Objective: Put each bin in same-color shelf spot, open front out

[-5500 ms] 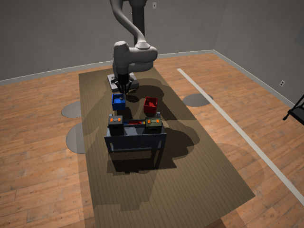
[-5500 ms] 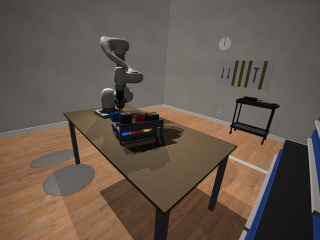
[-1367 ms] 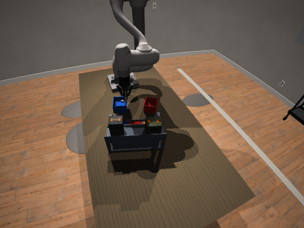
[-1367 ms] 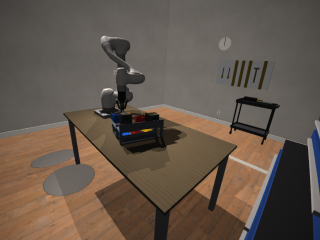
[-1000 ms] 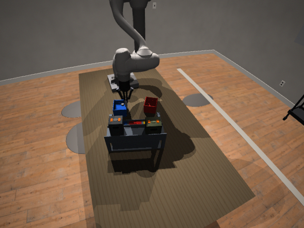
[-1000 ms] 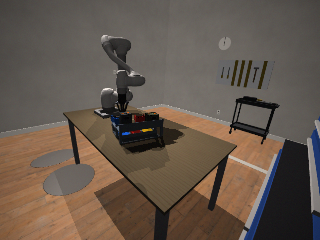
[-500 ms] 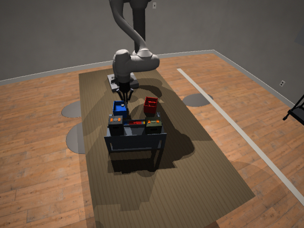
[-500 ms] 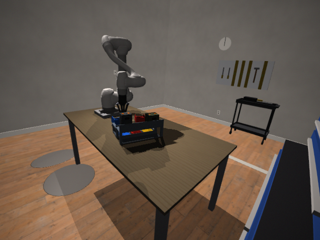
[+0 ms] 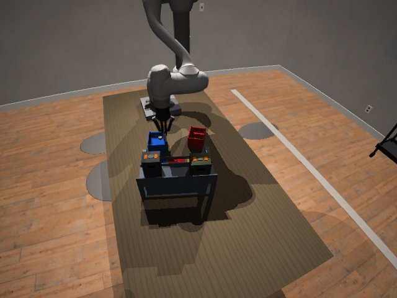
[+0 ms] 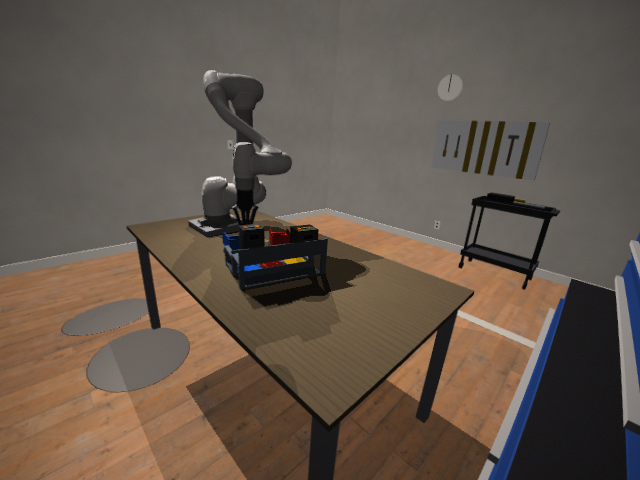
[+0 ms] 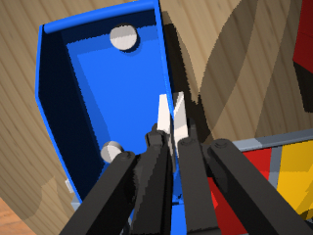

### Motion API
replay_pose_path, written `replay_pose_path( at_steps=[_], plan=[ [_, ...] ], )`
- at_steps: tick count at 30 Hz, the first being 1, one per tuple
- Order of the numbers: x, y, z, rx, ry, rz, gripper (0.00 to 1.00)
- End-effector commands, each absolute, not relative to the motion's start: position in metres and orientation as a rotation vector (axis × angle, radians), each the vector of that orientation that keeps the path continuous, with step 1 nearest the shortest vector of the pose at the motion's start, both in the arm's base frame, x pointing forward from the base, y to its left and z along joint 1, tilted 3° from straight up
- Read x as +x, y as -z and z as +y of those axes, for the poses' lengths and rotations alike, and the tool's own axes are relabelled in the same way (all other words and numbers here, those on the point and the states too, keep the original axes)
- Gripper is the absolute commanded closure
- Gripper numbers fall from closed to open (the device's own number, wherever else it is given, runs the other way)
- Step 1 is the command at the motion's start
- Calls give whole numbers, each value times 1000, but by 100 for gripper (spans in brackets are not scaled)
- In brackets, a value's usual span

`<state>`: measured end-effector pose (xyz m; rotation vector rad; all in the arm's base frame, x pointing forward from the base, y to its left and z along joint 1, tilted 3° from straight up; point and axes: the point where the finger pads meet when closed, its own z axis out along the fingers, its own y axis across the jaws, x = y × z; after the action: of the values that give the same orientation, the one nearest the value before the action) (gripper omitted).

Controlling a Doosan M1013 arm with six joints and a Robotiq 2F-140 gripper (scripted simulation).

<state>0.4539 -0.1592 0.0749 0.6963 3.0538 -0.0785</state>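
Note:
A blue bin sits just behind the shelf's left end, with two grey round parts in it. My gripper points straight down and is shut on the bin's thin right wall. A red bin stands on the table behind the shelf's right part. The lower shelf board shows a blue mark, a red mark and a yellow mark.
A dark grey box and an olive box stand on the shelf's top board. The arm's base is at the table's far end. A black cart stands by the wall.

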Motion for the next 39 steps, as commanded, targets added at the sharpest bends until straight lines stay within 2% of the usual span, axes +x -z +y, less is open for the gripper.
replay_pose_path(
  at_steps=[1,39],
  plan=[
    [454,-75,-159,698,76,3062,90],
    [463,-85,-163,753,2,3263,90]
  ],
)
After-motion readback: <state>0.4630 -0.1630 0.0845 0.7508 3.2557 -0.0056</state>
